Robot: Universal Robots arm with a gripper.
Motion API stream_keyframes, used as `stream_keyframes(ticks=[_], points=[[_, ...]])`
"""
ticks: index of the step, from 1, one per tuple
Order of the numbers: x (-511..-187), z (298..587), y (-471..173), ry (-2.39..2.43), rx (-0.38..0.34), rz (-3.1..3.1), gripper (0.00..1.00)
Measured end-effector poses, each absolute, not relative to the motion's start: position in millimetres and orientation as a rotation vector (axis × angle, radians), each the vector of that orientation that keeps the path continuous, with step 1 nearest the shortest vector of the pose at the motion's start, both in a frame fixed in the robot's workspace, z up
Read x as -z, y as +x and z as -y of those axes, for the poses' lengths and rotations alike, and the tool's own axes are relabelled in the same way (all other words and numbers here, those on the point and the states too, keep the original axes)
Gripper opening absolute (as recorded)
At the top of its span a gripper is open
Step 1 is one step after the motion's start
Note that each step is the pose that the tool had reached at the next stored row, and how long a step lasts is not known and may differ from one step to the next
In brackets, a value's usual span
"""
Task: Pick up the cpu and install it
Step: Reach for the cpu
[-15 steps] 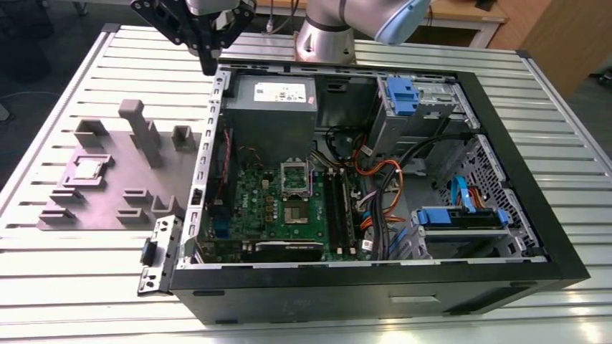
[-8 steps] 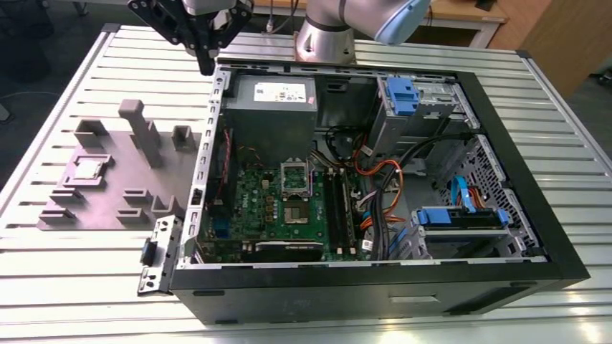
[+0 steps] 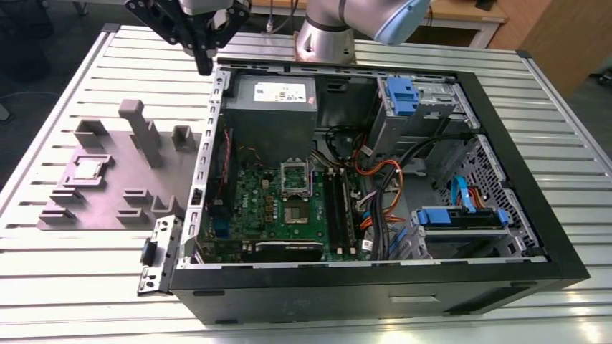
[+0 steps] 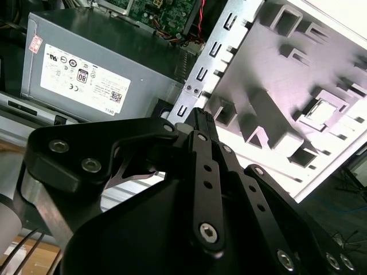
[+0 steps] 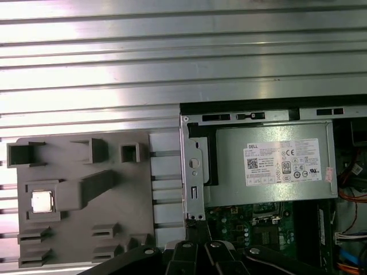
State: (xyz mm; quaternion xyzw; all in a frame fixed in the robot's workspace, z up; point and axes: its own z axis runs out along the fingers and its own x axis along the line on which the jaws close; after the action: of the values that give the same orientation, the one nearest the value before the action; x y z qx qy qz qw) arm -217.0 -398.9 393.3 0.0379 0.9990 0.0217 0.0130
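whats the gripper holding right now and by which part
Nothing is held. The gripper is shut with nothing between its fingertips, near the edge of the computer case; the cpu lies in a pocket of the grey holder, apart from it.

The black gripper (image 3: 203,68) is seen pointed straight down, its fingers (image 4: 202,169) drawn together with nothing held between them. The silver arm (image 3: 323,36), capped in pale blue at one joint, is bent behind it.
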Motion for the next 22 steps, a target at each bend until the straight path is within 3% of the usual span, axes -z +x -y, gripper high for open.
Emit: stream_keyframes(ticks=[22], points=[[-393.3, 398.9, -223.8, 0.118, -0.068, -3.113, 0.11]])
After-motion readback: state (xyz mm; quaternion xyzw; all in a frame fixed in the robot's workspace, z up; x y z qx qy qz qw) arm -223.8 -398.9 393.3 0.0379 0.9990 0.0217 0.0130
